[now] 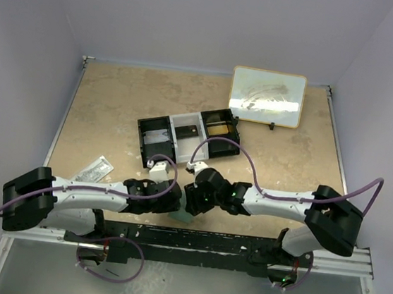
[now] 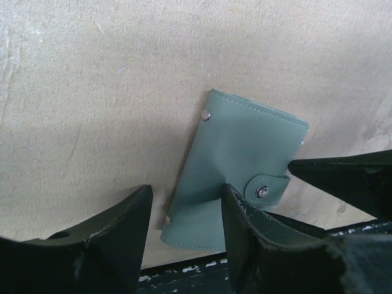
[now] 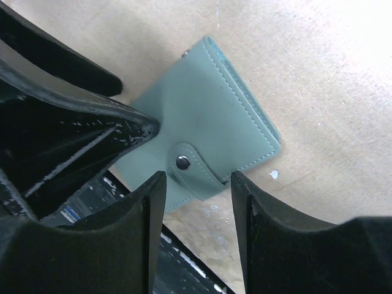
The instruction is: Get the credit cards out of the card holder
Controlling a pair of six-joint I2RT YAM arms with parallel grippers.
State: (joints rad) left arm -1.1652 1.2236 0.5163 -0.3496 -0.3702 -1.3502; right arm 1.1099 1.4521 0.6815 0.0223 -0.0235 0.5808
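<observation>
- The table [image 1: 116,102] carries the card holder [image 1: 181,216] at its near edge, in the lower middle of the top view, folded shut with its strap snapped.
- The left pincer [image 2: 187,190] is held half-wide with one finger over the holder's lower part. Nothing is clamped.
- The right pincer [image 3: 198,177] is likewise held apart, straddling the snap tab [image 3: 184,162].
- The credit cards cannot be seen and are presumably inside.
- If the tab is tugged while the holder is poorly pinned, the holder could be dragged off the edge.
</observation>
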